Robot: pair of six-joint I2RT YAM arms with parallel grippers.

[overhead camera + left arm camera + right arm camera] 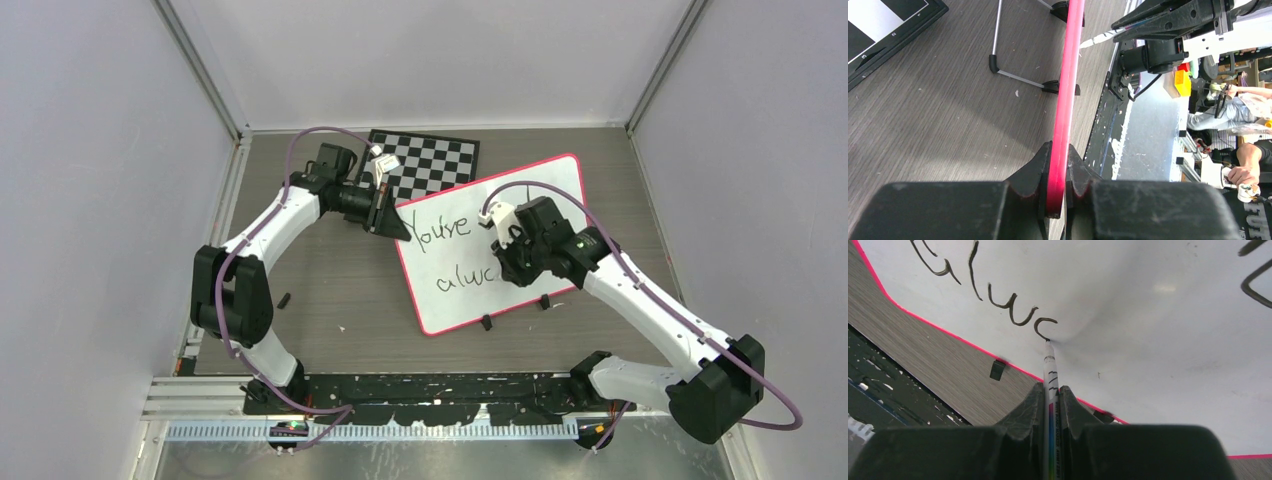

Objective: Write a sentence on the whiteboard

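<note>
The whiteboard (545,195) lies tilted on the table, white with a pink-red frame. Black lettering (442,228) reads "You're" on top, with a partial second line (468,278) below. My left gripper (392,222) is shut on the board's left edge. In the left wrist view the pink frame (1068,75) runs edge-on between the fingers of that gripper (1060,150). My right gripper (1050,390) is shut on a white marker (1049,367). Its tip touches the whiteboard (1158,315) at the end of the last curved stroke (1044,325).
A black-and-white checkerboard (430,160) lies behind the whiteboard, partly under its upper left corner. Two small black clips (487,322) sit on the board's near edge. A small dark piece (285,299) lies on the table left of the board. Enclosure walls stand on three sides.
</note>
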